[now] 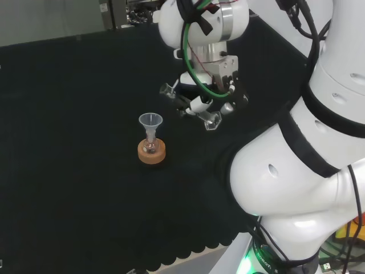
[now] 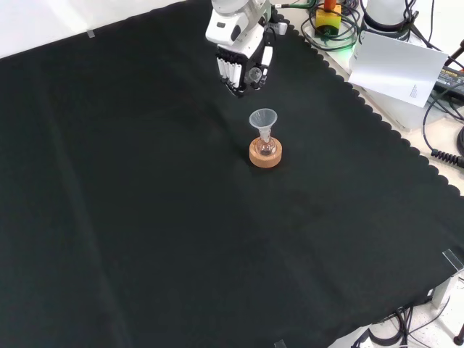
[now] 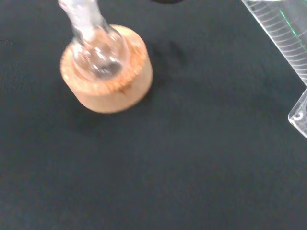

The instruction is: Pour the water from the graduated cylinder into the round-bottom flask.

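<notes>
The graduated cylinder (image 3: 283,43) is cut off, its contents perhaps indiscernible.

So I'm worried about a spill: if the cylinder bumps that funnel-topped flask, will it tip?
Probably, somewhat. The round-bottom flask merely sits in its cork ring, and the wide funnel likely makes it top-heavy. Clear glass looks fragile. The broad ring may slide on the cloth rather than topple.

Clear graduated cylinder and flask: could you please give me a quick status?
Hand shut on clear graduated cylinder, tilted, above the cloth. Round-bottom glass flask with clear funnel upright on cork ring, apart from cylinder. Nothing between them.
</notes>
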Robot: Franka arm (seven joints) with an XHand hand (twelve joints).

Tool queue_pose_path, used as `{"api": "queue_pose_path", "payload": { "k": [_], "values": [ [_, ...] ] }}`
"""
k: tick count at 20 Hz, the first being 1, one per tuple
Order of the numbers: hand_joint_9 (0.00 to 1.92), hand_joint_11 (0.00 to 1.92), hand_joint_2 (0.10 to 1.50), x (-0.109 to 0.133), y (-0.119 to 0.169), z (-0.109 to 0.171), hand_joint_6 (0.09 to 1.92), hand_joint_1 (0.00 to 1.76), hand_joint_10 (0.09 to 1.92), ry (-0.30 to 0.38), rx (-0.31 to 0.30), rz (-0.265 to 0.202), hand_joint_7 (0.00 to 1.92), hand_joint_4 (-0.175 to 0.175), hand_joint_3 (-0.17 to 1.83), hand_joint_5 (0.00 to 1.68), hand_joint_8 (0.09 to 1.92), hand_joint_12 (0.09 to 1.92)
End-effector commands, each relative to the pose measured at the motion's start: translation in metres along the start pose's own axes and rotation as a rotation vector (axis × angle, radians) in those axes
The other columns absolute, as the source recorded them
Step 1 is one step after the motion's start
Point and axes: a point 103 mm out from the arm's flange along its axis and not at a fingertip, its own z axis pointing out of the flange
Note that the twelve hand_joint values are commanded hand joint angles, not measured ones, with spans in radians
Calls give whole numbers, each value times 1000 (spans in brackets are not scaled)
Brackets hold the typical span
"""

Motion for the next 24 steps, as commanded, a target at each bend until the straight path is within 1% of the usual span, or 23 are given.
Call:
{"api": "queue_pose_path", "payload": {
  "k": [1, 5, 10, 13, 14, 16, 24],
  "values": [
    [1326, 1207, 1158, -4, -4, 27, 1115, 1142, 113, -108, 161, 79, 1145, -175, -4, 917, 429, 752],
    [1327, 1208, 1158, -3, -4, 27, 1115, 1142, 111, -135, 198, 96, 1146, -175, -4, 916, 427, 751],
    [1329, 1209, 1158, -3, -5, 26, 1116, 1142, 109, -146, 227, 113, 1147, -175, -4, 916, 424, 751],
    [1330, 1210, 1158, -5, -6, 26, 1117, 1142, 108, -147, 227, 117, 1148, -175, -4, 915, 422, 750],
    [1330, 1211, 1158, 0, -4, 26, 1117, 1142, 107, -153, 229, 122, 1149, -175, -4, 915, 421, 750],
    [1331, 1211, 1158, 2, -3, 26, 1117, 1142, 107, -155, 226, 124, 1149, -175, -4, 915, 420, 750],
    [1334, 1212, 1158, -1, -8, 19, 1118, 1142, 104, -174, 216, 112, 1152, -175, -4, 914, 417, 748]
  ]
}}
